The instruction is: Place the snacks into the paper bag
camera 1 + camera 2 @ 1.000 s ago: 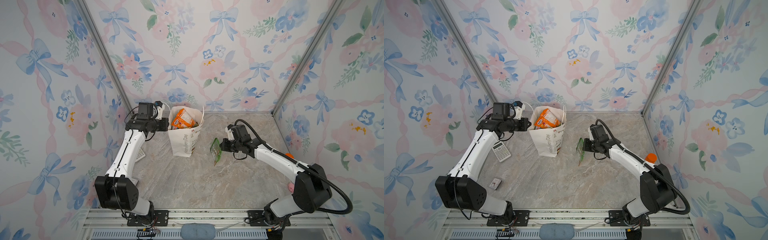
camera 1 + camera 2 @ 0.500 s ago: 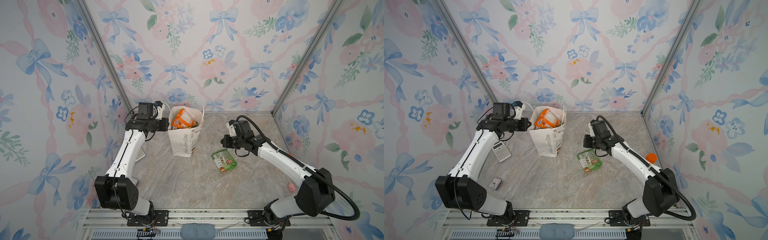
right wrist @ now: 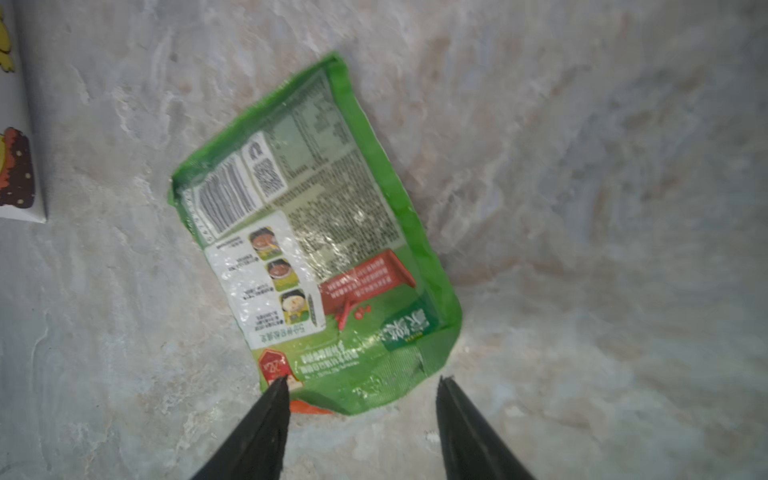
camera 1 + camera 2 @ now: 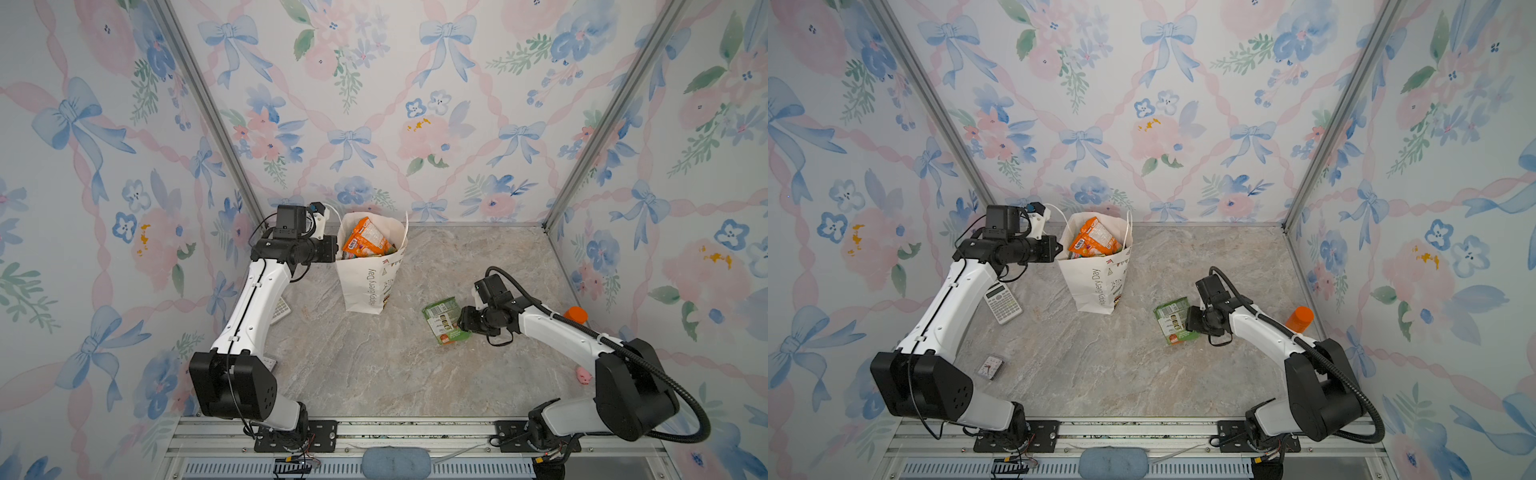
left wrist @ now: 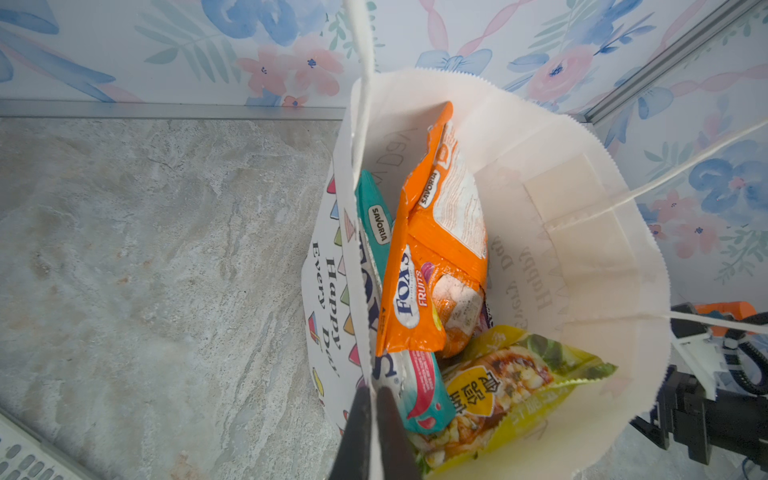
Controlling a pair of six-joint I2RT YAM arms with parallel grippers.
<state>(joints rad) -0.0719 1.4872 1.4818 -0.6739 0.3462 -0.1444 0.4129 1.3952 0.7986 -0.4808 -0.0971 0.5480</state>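
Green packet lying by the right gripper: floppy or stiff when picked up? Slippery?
Probably floppy: the green packet is a thin film pouch with wrinkled edges, lying on the table. Likely slippery: its glossy face shows glare. It looks thin, so probably light; pinched at one edge by the right gripper it may droop.

Marble tabletop [image 4: 374, 365]: green packet [image 4: 442, 318] flat (back up) just ahead of right fingers [image 3: 266, 415]; paper bag [image 4: 370, 282] upright at left fingers [image 5: 361, 424]; calculator [image 4: 1003, 302], clock [image 4: 989, 367], bottle [image 4: 1299, 319], pig [image 4: 583, 376] farther off.

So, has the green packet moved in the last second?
Yes. The green packet, earlier on edge in the right gripper, now lies flat on the table, slightly farther from the paper bag.
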